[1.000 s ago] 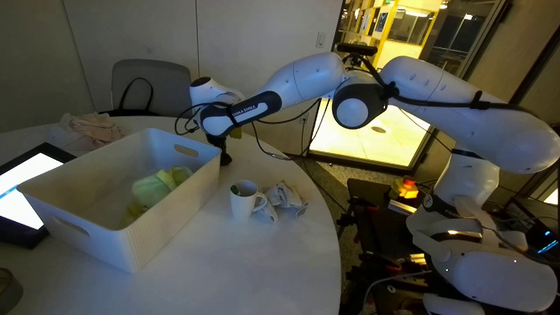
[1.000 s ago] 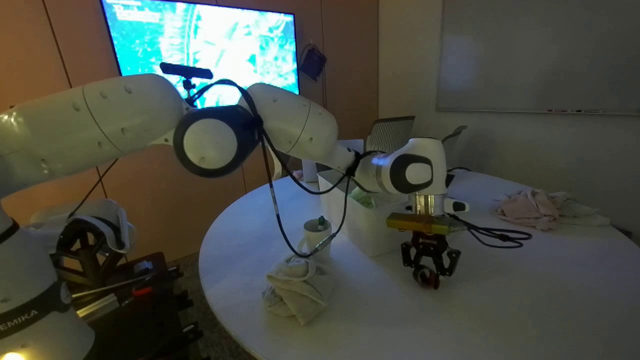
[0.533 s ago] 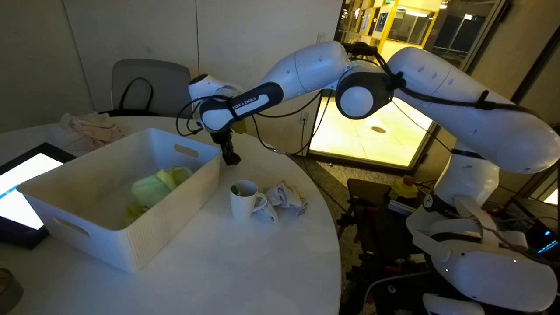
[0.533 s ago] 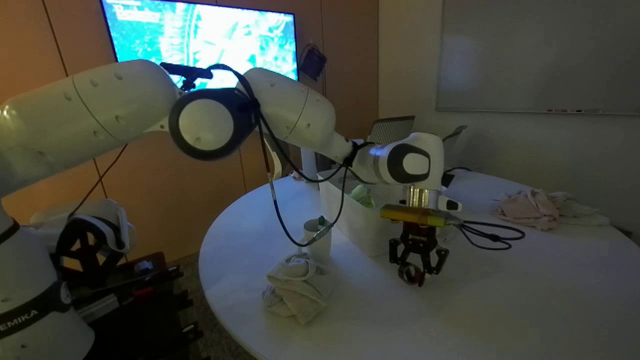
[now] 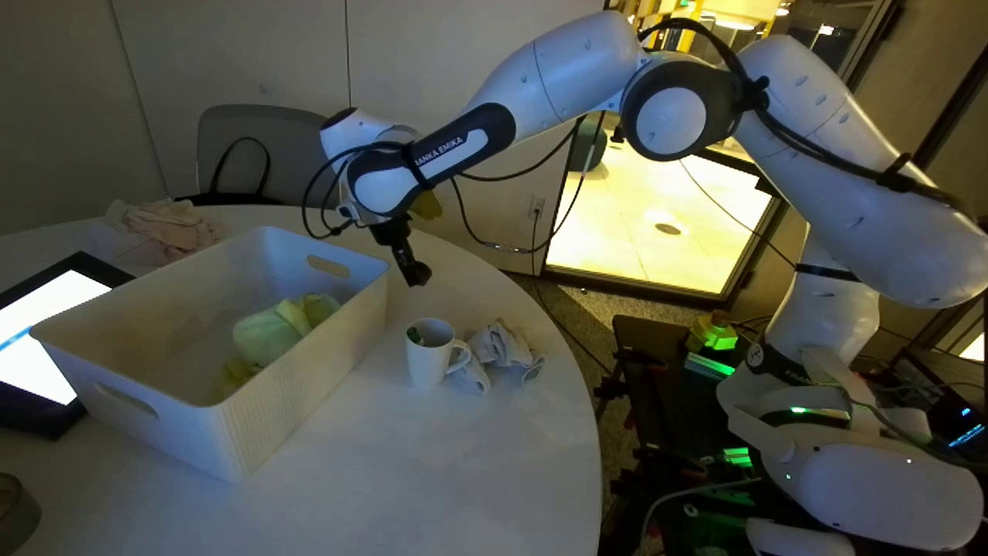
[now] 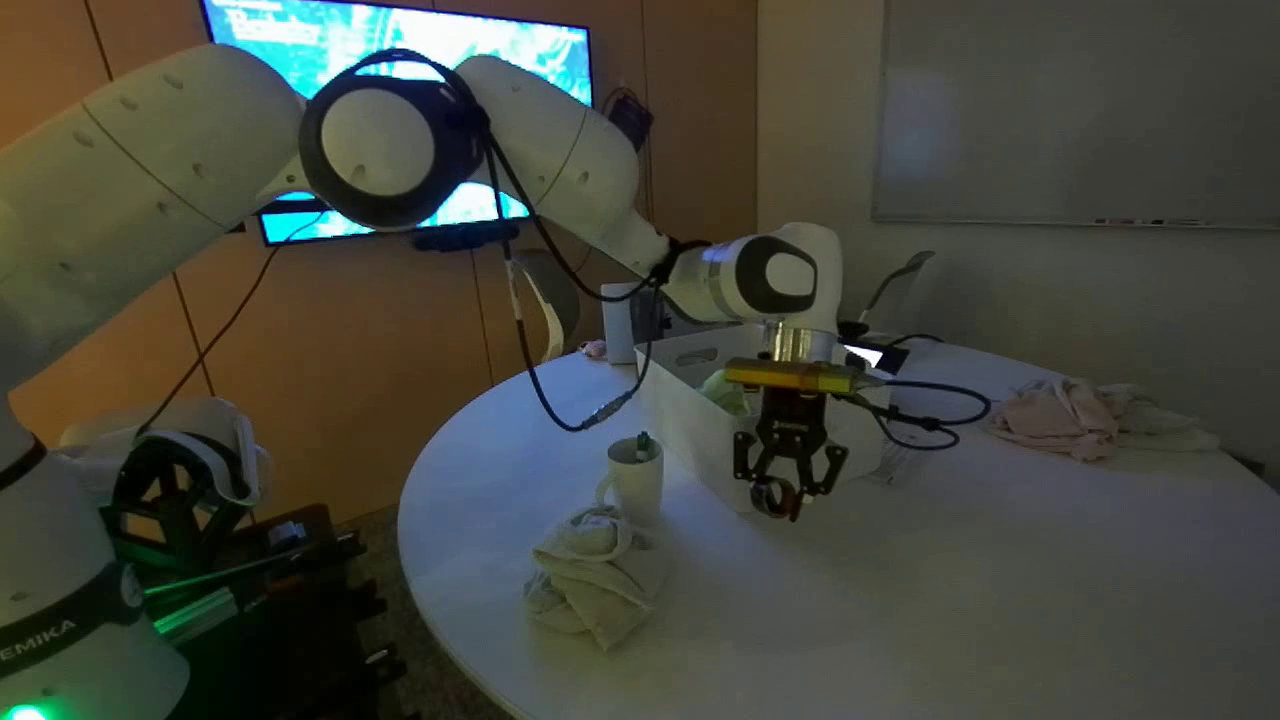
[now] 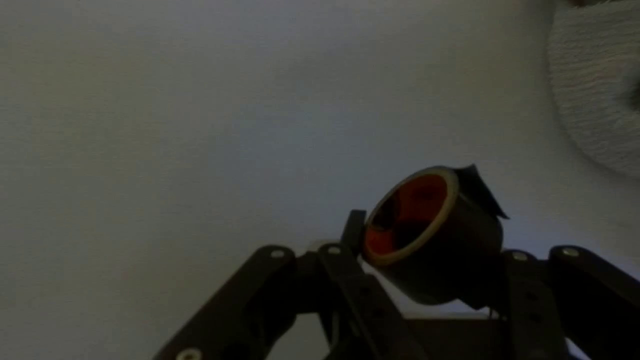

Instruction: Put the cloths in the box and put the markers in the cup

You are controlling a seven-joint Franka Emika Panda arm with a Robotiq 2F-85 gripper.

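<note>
Tape [image 7: 455, 245] is what my jaws hold: a dark roll with a red core, clamped askew between them, its hollow face slanting to one side and a loose end jutting out. It looks clear of the surface [image 6: 950, 620]. The task never names it, so my guess is that I am moving it out of the way; pinched at that slant, it could swivel if bumped. Beside the jaws stands the white box [image 5: 309, 374], pale green cloth [image 5: 270, 332] heaped inside, so I judge the cloth part begun. In an exterior view a crumpled whitish cloth [image 6: 595, 580] lies lower left of the jaws, not yet boxed, while a pink cloth [image 6: 1060, 418] and a paler cloth [image 6: 1165, 425] lie well off to their right, probably waiting their turn. Also left of the jaws there, next to the crumpled cloth, a white mug [image 6: 635, 485] serves as the cup, upright presumably to keep markers standing; at least one green marker [image 5: 415, 335] shows in it. For writing, I can read FRANKA EMIKA along the arm [image 5: 671, 120]; words on the wall screen [image 6: 400, 25] are washed out, and I find no legible label on roll, mug or box.
</note>
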